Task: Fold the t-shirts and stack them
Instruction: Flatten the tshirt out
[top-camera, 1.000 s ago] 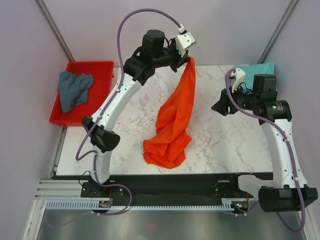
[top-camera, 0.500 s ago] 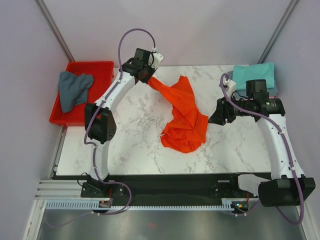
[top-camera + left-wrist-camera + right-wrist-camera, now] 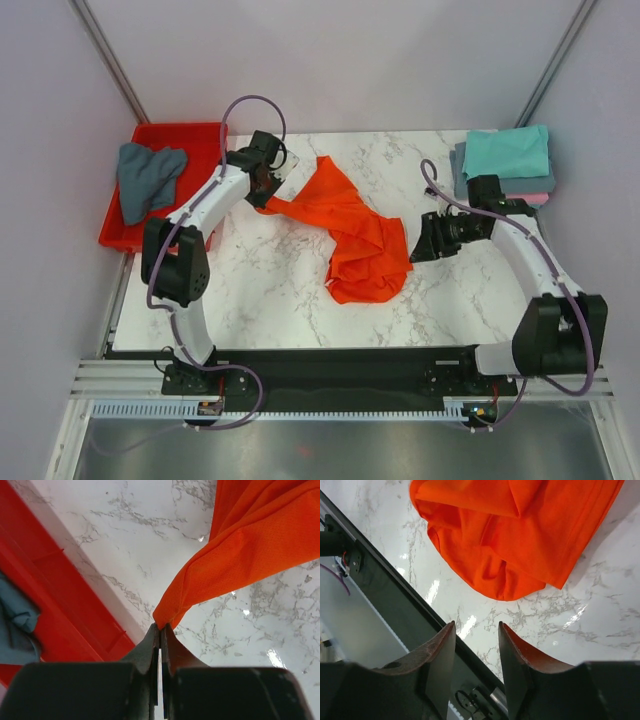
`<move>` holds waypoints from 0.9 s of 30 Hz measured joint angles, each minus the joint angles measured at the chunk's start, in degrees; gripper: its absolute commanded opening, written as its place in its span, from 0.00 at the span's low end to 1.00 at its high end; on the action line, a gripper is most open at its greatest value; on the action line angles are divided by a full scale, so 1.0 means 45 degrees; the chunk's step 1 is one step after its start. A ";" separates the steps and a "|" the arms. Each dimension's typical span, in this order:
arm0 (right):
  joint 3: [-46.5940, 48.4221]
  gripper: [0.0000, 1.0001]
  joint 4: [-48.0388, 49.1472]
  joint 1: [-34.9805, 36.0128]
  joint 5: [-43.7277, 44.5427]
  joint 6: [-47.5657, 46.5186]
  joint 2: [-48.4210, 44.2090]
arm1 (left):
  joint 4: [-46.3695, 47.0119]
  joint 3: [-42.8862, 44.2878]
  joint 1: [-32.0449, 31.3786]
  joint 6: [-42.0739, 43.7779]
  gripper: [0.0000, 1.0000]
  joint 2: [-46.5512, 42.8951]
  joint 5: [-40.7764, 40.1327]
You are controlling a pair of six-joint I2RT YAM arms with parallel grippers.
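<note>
Orange-red shirt (image 3: 355,235) lies crumpled on the marble table (image 3: 250,280), to the right of the red tray (image 3: 205,135). The left tool (image 3: 161,629), just beside the tray, is clenched on one corner of the cloth, which is drawn out toward the tray. The right tool (image 3: 476,626), released with jaws apart, hangs over the table at the shirt's side away from the tray. A grey-blue shirt (image 3: 145,180) lies bunched in the tray. A folded stack (image 3: 505,160), teal on top, sits far right of the tray.
</note>
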 measured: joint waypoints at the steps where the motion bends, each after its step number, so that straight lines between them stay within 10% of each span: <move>1: -0.0219 0.46 0.0194 0.0000 -0.0024 0.0141 0.0418 | -0.0160 -0.0058 0.0005 0.0000 0.02 -0.0131 0.0034; 27: -0.1273 0.43 0.3604 -0.1117 0.0413 0.2448 0.5620 | -0.0573 -0.0063 -0.0296 -0.0146 0.02 -0.0340 0.0787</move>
